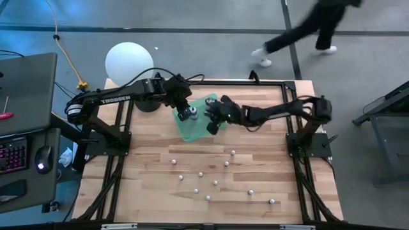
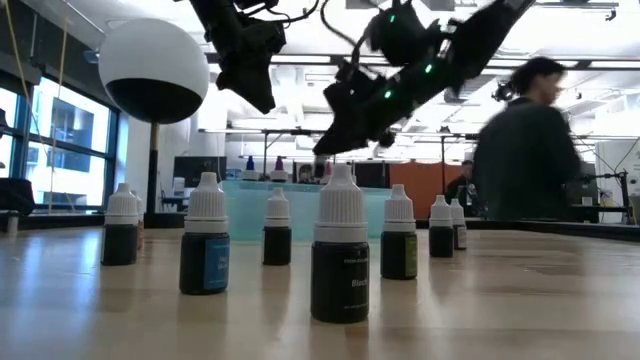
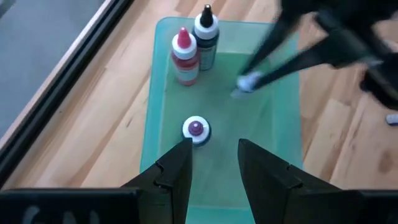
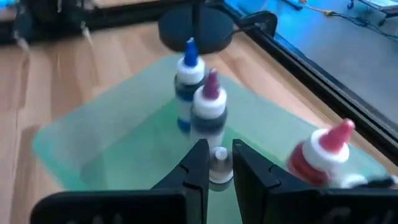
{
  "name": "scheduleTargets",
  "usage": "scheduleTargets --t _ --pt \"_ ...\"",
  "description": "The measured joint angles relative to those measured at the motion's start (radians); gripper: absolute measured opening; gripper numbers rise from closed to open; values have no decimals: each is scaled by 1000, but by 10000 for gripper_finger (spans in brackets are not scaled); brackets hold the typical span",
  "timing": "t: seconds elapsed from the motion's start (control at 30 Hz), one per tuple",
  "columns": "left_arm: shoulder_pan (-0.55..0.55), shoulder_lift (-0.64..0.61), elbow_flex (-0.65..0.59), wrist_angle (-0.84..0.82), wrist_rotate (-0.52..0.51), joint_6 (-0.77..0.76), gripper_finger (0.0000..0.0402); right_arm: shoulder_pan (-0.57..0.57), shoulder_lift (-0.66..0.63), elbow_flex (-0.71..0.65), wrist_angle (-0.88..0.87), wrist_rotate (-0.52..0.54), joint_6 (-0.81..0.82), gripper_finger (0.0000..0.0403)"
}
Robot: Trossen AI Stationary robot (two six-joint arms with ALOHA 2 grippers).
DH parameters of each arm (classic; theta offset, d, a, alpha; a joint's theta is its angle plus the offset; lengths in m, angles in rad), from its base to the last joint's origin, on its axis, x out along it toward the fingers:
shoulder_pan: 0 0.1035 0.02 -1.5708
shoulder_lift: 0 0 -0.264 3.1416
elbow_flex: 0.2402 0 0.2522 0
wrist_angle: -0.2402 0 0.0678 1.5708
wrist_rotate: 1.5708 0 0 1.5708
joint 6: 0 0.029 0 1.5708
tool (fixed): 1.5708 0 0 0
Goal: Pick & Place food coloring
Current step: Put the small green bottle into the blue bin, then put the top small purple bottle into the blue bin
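The right gripper [image 4: 216,167] hangs over the green tray [image 1: 192,124], its fingers pinching a small white-capped food coloring bottle [image 4: 219,167]. The bottle's long axis runs up and down, cap uppermost; its body is hidden between the fingers, so its colour cannot be made out. In the left wrist view the same bottle [image 3: 249,82] is only a blurred white spot at the tip of the right arm.

The left gripper [image 3: 214,155] hovers above the tray with its jaws spread and nothing between them. Just past its fingers a bottle [image 3: 196,129] stands upright, seen cap-on. Two more stand at the tray's far end (one red [image 3: 185,56], one dark [image 3: 206,36]), nozzles up.

About a dozen loose bottles [image 1: 215,183] stand upright, scattered across the wooden table [image 1: 153,191]. A person [image 2: 525,140] behind the table is blurred.
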Motion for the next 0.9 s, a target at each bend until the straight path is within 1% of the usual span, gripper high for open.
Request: scheduleTargets --t 0.07,0.2,0.3,0.4,0.47,0.63,0.77,0.9 --pt "0 0 0 -1 -6 1 126 -34 46 2 55 -35 14 43" --pt "0 0 0 -2 -2 1 126 -76 112 2 111 -48 14 44" --pt "0 0 0 -2 -2 1 126 -89 143 3 124 -57 14 45" --pt "0 0 0 -2 -2 1 126 -95 175 2 120 -92 11 45" --pt "0 0 0 -2 -2 1 126 -95 187 2 124 -91 -9 47" --pt "0 0 0 -2 -3 1 126 -100 193 3 137 -68 -20 73" --pt "0 0 0 -2 -2 1 126 -112 194 3 153 -86 -21 99" --pt "0 0 0 -3 -2 1 126 -113 193 3 162 -101 -25 111"
